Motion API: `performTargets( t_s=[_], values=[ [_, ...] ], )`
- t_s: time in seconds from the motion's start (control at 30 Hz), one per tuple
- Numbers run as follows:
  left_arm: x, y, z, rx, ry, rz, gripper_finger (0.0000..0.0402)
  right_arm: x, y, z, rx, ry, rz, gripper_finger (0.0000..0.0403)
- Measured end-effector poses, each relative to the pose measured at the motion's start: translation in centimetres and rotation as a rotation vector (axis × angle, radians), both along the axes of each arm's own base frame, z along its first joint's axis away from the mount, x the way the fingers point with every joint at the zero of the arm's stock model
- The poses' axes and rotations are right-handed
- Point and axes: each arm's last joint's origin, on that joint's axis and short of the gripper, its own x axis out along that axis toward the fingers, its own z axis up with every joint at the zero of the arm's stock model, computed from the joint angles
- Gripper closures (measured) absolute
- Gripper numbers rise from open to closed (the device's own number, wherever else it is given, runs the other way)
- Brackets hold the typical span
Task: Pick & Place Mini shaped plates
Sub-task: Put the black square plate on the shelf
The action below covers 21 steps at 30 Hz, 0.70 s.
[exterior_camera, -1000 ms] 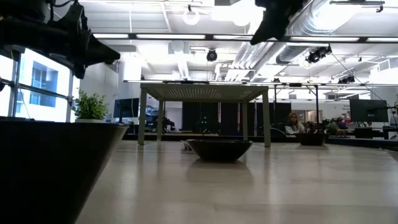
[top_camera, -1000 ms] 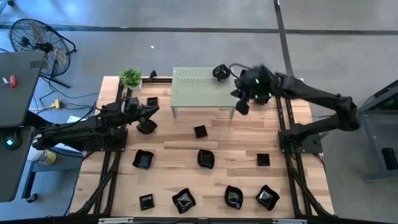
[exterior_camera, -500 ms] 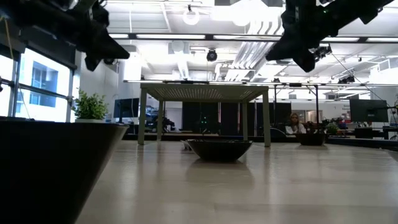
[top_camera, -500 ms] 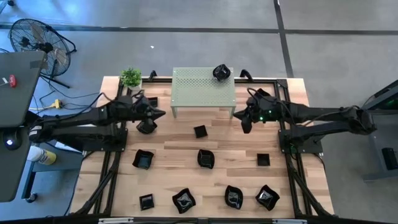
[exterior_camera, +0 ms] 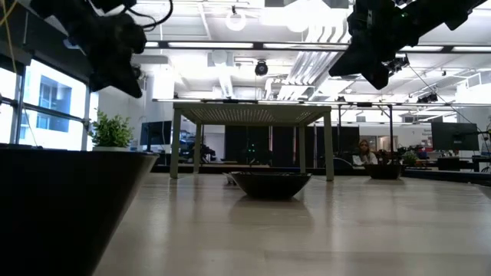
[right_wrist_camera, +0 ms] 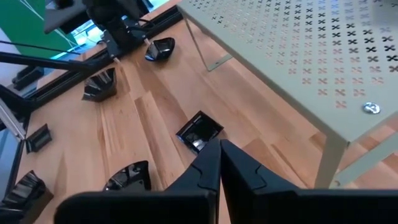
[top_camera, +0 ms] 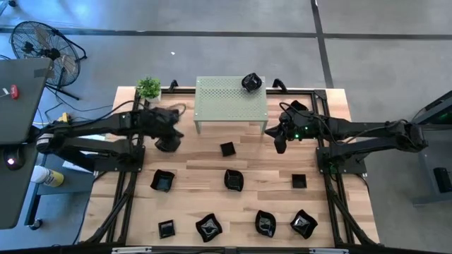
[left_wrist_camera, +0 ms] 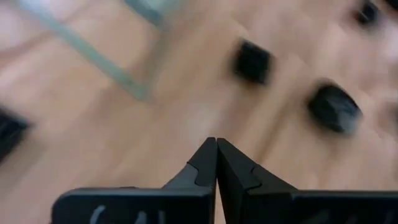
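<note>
Right tool [top_camera: 278, 144] (empty, closed) hangs beside the shelf [top_camera: 232, 102] edge.

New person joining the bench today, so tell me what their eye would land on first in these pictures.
First, the scatter of mini shaped plates across the wooden table, with one plate alone on the pale green perforated stand at the far edge. Then the two dark arms reaching in from either side: the left gripper over the plates near the stand's left leg, the right gripper shut and empty beside its right leg.
</note>
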Motion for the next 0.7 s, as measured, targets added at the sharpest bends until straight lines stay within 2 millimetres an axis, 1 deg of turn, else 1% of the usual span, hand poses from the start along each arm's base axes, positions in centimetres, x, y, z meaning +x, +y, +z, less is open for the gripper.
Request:
performTargets(
  t_s=[0.1,0.2,0.3,0.4,0.5,0.7],
  values=[
    [-0.6,1.9,0.4,-0.045,-0.031,0.17,0.0401,0.0,0.0,0.0,-0.003,0.0,0.002,0.04],
    [-2.0,4.5,0.4,-0.116,-0.06,0.38,0.0401,0.0,-0.1,0.0,-0.013,0.002,-0.001,0.0399],
    [-3.8,6.9,-0.4,-0.201,-0.02,0.528,0.0401,0.0,-0.1,0.0,-0.028,0.002,0.004,0.0401],
    [-4.8,9.0,-1.6,-0.323,0.017,0.598,0.0393,0.0,-0.1,0.0,-0.035,0.003,-0.004,0.0399],
    [-5.0,10.7,-3.2,-0.406,0.077,0.65,0.0369,0.0,-0.2,0.0,-0.053,0.007,-0.017,0.0397],
    [-4.9,13.4,-6.2,-0.434,0.221,0.812,0.0291,0.0,-0.2,0.1,-0.062,0.001,-0.029,0.0401]
  ],
)
